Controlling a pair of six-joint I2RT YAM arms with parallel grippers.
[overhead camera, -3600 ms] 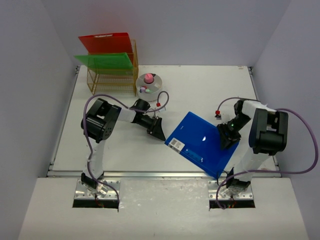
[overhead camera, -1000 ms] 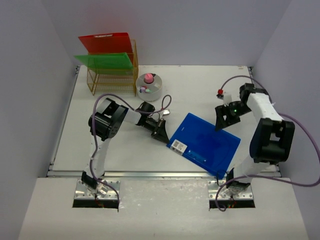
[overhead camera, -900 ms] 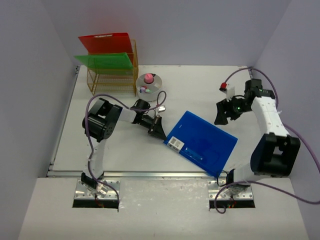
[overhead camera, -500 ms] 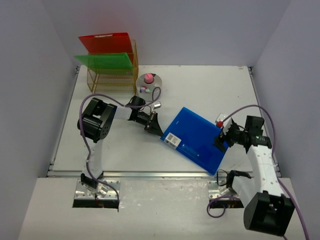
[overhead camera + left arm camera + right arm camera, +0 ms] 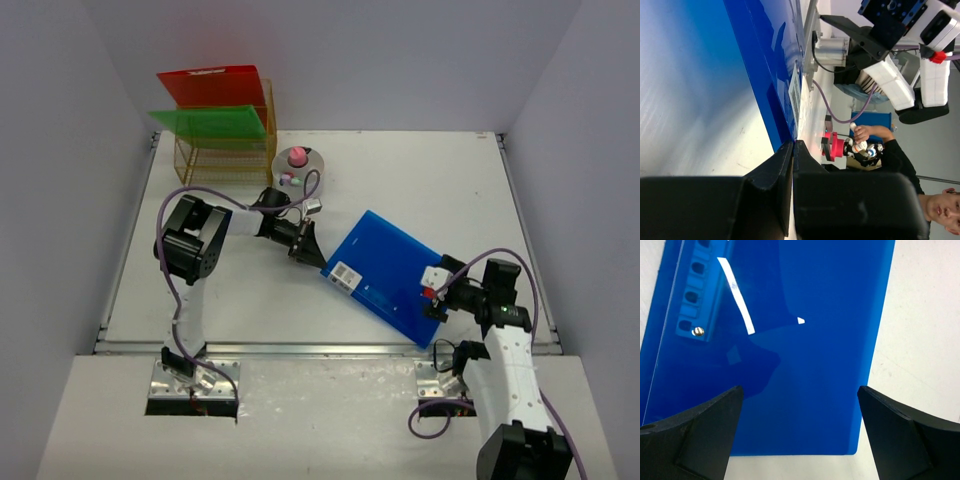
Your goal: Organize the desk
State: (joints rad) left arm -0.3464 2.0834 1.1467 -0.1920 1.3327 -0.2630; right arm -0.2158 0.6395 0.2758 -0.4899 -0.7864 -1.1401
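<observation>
Underlying right gripper [image 5: 797, 392] (folder [image 5: 805, 340] between): desk [image 5: 922, 315]

A blue folder [image 5: 385, 275] lies askew on the white desk [image 5: 420, 180], a barcode label [image 5: 346, 277] near its left corner. The left gripper [image 5: 314, 256] meets that corner — the right gripper [image 5: 436, 302] sits over the opposite edge. At the far left, a gold wire rack [image 5: 225, 160] holds a red folder [image 5: 212, 85] and a green folder [image 5: 210, 122].

A robotics lab cell: pale walls [image 5: 60, 150] box in the white desk [image 5: 420, 180], arm bases [image 5: 195, 378] bolted at six o'clock, a wire file rack [image 5: 225, 160] at eleven.
</observation>
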